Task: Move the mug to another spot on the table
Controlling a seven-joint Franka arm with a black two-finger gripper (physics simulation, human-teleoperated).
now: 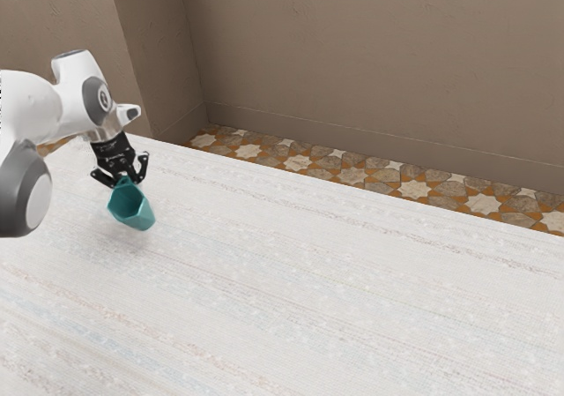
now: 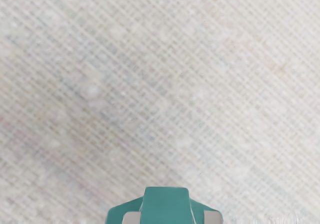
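A teal faceted mug hangs tilted a little above the white table at the exterior view's left. My black gripper is shut on its upper rim, with the arm coming in from the left. Below the mug a faint shadow lies on the tabletop. In the wrist view the teal mug sits just under my hand, with pale woven tabletop beneath it.
The table stretches wide toward the exterior view's right and front. Beyond its far edge lies a patterned tile floor, then beige walls with a corner behind the arm.
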